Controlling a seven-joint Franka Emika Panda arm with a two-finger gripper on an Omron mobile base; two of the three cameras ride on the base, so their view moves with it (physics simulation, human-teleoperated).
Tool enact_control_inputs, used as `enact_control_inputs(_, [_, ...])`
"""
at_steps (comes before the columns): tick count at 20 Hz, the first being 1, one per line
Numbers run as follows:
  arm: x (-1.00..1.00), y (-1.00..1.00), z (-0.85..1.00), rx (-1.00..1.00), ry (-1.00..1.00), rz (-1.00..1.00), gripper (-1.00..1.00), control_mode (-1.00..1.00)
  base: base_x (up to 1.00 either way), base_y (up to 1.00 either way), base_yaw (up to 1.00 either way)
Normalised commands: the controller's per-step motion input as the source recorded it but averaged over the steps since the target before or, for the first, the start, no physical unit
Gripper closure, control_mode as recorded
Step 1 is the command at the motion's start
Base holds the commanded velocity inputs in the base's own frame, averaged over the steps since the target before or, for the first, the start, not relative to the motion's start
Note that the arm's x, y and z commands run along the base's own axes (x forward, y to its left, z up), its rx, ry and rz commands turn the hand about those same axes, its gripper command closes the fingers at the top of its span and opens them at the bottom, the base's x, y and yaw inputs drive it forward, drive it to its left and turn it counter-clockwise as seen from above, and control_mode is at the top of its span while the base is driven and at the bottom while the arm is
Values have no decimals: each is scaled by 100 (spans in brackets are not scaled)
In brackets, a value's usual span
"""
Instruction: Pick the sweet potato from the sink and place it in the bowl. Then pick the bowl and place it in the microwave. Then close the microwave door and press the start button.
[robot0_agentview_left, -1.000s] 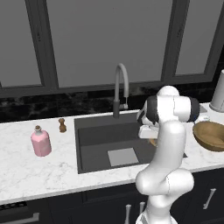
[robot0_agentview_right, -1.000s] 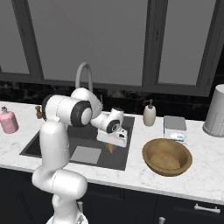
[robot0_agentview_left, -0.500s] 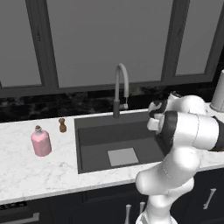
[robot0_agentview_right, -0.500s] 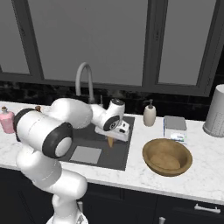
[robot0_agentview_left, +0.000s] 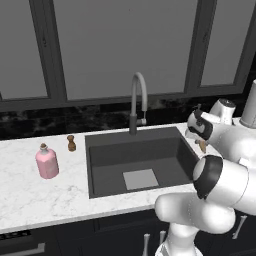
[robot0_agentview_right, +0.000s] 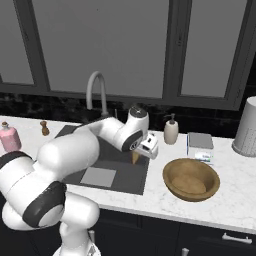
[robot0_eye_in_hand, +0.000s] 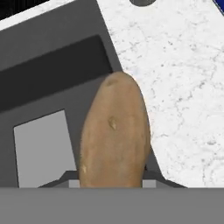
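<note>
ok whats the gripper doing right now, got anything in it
Gripper: shut on the sweet potato, carried over the sink's right edge, short of the bowl.

Sweet potato (robot0_eye_in_hand: 114, 135): orange-brown, elongated, clamped in my pincer (robot0_agentview_right: 136, 156), hanging point-down from it. Sink (robot0_agentview_right: 125, 177): dark grey basin, lighter square plate, directly beneath my pincer's edge. Bowl (robot0_agentview_right: 191, 179): wooden, upright, empty, on counter just beside my pincer, apart.
</note>
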Motion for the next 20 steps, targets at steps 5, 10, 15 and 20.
enact_control_inputs(5, [-7, -86, 25, 1, 0, -31, 100, -100, 0, 0, 0])
enact_control_inputs(10, [-5, -99, -5, 15, -1, -27, 100, -100, 0, 0, 0])
enact_control_inputs(15, [-3, -99, -1, 20, -3, -29, 100, -100, 0, 0, 0])
enact_control_inputs(20, [3, -82, -5, 15, 0, -26, 100, -100, 0, 0, 0])
